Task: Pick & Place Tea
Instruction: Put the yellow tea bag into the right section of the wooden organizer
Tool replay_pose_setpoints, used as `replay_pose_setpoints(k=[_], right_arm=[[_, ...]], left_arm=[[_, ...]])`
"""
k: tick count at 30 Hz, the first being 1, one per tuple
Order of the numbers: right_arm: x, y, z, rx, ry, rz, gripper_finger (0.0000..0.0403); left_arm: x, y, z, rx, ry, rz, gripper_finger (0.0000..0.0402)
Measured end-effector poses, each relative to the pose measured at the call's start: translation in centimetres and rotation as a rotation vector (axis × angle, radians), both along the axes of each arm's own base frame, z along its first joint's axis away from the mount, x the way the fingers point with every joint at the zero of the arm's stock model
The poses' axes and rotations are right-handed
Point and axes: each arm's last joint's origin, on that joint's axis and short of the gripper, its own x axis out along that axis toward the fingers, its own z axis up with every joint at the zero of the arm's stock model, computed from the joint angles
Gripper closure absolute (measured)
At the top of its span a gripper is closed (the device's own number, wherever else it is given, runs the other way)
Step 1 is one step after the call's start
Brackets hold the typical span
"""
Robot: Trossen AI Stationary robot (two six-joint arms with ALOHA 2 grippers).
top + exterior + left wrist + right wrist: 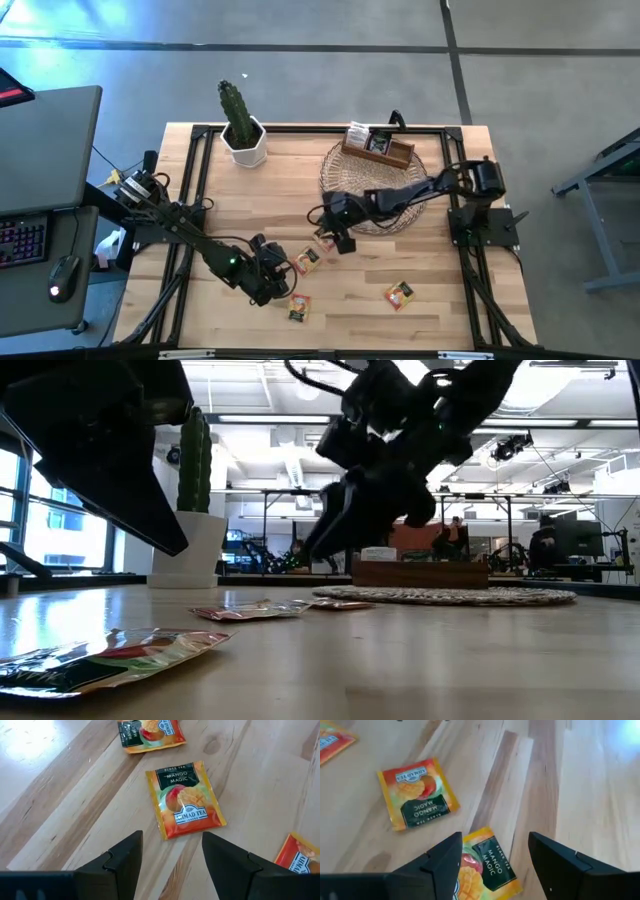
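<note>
Glossy orange-and-green foil tea sachets [185, 800] are seen flat on pale wood table [260, 780]; one lies above left gripper [172, 855]'s spread fingers, another between right gripper [492, 857]'s released fingers.

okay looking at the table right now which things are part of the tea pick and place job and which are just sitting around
Part of the job:
- tea sachets loose on the table, four in the high view
- wooden box on the wicker mat, already holding sachets
- left gripper and right gripper, both open over sachets

Just lying about:
- potted cactus
- keyboard and mouse on the side desk
</note>
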Motion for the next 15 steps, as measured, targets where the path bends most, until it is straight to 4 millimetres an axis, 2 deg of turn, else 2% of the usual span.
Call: replay_pose_setpoints(k=[8, 15], right_arm=[[-0.1, -1.2, -1.6, 0.007, 0.064, -0.039, 0.0178], [0.1, -1.6, -4.2, 0.008, 0.129, -0.048, 0.0176]], left_arm=[[0.0, 0.0, 0.0, -0.001, -0.001, 0.0, 0.0199], [-0.1, 0.0, 0.0, 0.004, 0.006, 0.0, 0.0199]])
